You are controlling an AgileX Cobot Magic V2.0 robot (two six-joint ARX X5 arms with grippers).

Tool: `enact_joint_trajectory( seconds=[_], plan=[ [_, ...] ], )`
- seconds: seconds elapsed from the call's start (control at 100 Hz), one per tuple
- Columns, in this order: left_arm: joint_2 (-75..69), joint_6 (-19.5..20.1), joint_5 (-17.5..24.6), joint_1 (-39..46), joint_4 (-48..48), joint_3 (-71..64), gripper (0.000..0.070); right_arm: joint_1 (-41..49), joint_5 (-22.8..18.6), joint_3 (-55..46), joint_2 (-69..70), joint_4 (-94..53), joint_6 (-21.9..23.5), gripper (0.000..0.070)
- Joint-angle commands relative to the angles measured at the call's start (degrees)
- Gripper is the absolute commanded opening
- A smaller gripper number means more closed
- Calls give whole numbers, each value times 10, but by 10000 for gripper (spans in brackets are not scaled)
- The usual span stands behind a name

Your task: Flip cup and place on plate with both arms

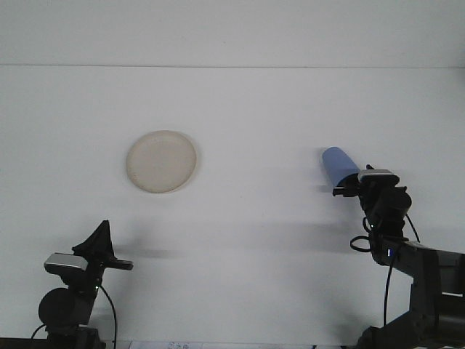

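The right claw (354, 184) grasps the tilted cup (339, 164), well right of the plate (161, 161); bare tabletop (261, 218) lies between; left claw (99, 238) closed and empty.

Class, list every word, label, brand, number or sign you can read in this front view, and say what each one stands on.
None can be read.
The blue cup, the plate and the white table show no print.
A strip of paper at the bottom edge bears dark marks, too small and blurred to read.
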Motion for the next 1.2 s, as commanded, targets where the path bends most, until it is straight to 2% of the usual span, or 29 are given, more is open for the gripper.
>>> enact_joint_trajectory(
  seconds=[0.0,0.19,0.3,0.45,0.54,0.7,0.919,0.979,1.059,1.129,1.189],
  plan=[
    [-1,-1,2,0,6,-11,12,0,-24,15,21,-5,-3,0],
    [-1,-1,2,0,6,-11,12,7,-69,21,5,-14,11,4],
    [-1,-1,2,0,5,-11,12,24,-73,22,-41,-47,12,3],
    [-1,-1,2,0,6,-11,12,67,-73,24,-148,-152,10,3],
    [-1,-1,2,0,6,-11,12,103,-73,49,-224,-281,10,3],
    [-1,-1,2,0,6,-11,12,184,-61,193,-293,-618,-14,3],
    [-1,-1,2,0,6,-11,12,280,-47,447,-223,-996,-56,3],
    [-1,-1,2,0,6,-11,12,306,-42,503,-185,-1072,-77,3],
    [-1,-1,2,0,6,-11,12,341,-5,559,-135,-1148,-93,3],
    [-1,-1,2,0,6,-11,12,372,23,596,-92,-1189,-95,3],
    [-1,-1,2,0,6,-11,12,392,26,617,-60,-1204,-96,3]
  ],
)
